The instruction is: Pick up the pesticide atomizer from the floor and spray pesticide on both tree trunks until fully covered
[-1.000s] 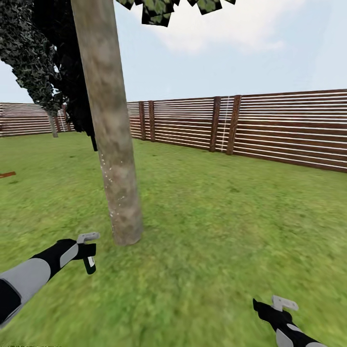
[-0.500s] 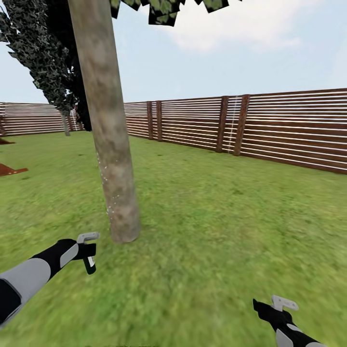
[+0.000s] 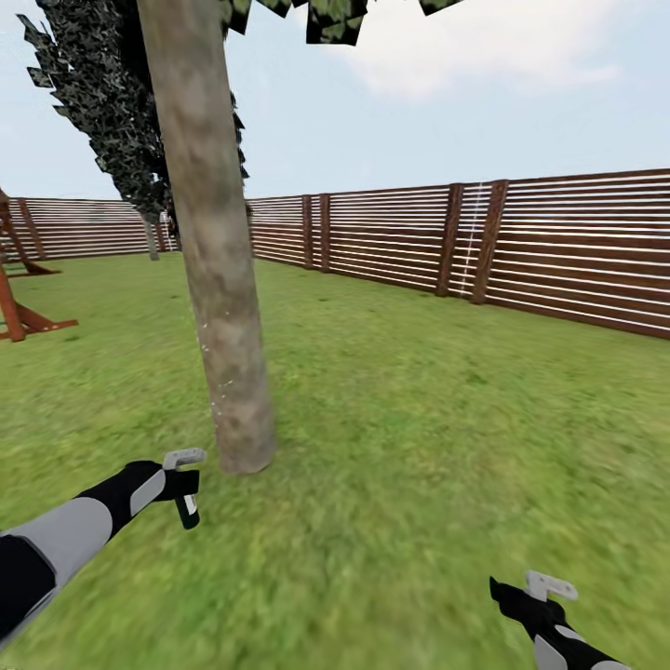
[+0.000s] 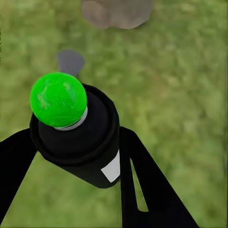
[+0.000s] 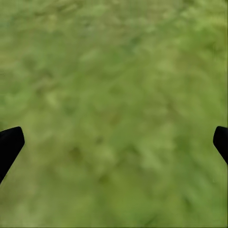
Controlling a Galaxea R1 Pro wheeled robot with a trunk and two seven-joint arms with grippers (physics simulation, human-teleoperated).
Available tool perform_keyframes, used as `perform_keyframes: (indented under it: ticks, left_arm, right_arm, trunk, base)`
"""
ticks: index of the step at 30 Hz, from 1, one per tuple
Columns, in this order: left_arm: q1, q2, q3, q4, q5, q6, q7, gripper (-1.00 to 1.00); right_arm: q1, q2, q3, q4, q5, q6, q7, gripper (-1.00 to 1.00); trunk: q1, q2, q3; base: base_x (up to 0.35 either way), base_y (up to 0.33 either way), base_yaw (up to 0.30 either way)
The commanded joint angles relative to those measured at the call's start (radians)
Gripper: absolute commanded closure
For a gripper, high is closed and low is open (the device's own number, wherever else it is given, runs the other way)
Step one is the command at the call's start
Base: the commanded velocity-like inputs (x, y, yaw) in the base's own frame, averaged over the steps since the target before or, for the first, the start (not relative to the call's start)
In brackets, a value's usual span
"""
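While a reddish wooden frame point(image 3: 23, 312) stands at the far left of the lawn, the left gripper point(image 3: 186, 489) reaches forward low over the grass point(image 3: 419, 447), its black fingers point(image 4: 142, 185) pinching the atomizer point(image 3: 189, 507). From the left wrist, the atomizer point(image 4: 78, 137) is a dark cylinder with a bright green ball top and a small white label on its side; no writing can be read on that label. Just ahead and slightly right of that gripper rises the trunk point(image 3: 219, 279), thick, mottled grey-brown and leaning a little, with tiny pale specks along its left edge; its base point(image 4: 116, 12) also appears in the left wrist view beyond the atomizer. Behind it stands a dark narrow tree point(image 3: 107, 102), and flat green leaves point(image 3: 335, 14) hang at the top. A brown slatted fence point(image 3: 484, 247) runs across the back and right under a pale sky. At lower right the right gripper point(image 3: 544, 596) hovers over grass, well apart from the trunk; in its wrist view the fingertips point(image 5: 9, 145) sit at opposite edges, spread wide with nothing between.
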Motion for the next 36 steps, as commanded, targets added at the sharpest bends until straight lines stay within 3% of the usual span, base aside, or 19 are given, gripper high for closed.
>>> perform_keyframes:
  ticks: [1, 6, 13, 22, 36]
  left_arm:
    - [-0.001, 0.000, -0.003, 0.000, 0.000, 0.004, -0.003, 1.00]
    - [-0.001, -0.012, -0.003, 0.000, 0.001, 0.004, -0.001, 1.00]
    - [0.010, -0.054, -0.004, 0.000, 0.000, 0.004, -0.001, 1.00]
    - [0.024, -0.056, -0.004, 0.000, -0.002, 0.028, 0.000, 1.00]
    - [0.020, -0.056, 0.003, -0.007, -0.009, 0.038, 0.001, 1.00]
  right_arm:
    - [-0.001, 0.001, 0.008, 0.001, -0.011, -0.003, 0.003, -1.00]
    - [-0.001, 0.002, 0.010, 0.001, -0.011, -0.003, 0.003, -1.00]
    - [0.000, -0.003, 0.007, 0.001, -0.011, -0.004, 0.003, -1.00]
    - [-0.001, -0.003, 0.008, 0.001, -0.011, -0.005, 0.003, -1.00]
    - [0.000, -0.002, 0.010, 0.001, -0.011, -0.005, 0.003, -1.00]
  trunk:
    - [0.000, 0.000, -0.001]
    - [0.000, 0.000, -0.004]
    - [0.000, 0.000, -0.008]
    - [0.000, 0.000, -0.010]
    - [0.000, 0.000, -0.014]
  base:
    - [0.249, -0.221, 0.244]
    - [0.249, -0.229, 0.245]
    - [0.176, -0.271, 0.236]
    - [0.006, -0.315, 0.068]
    - [0.097, -0.125, 0.129]
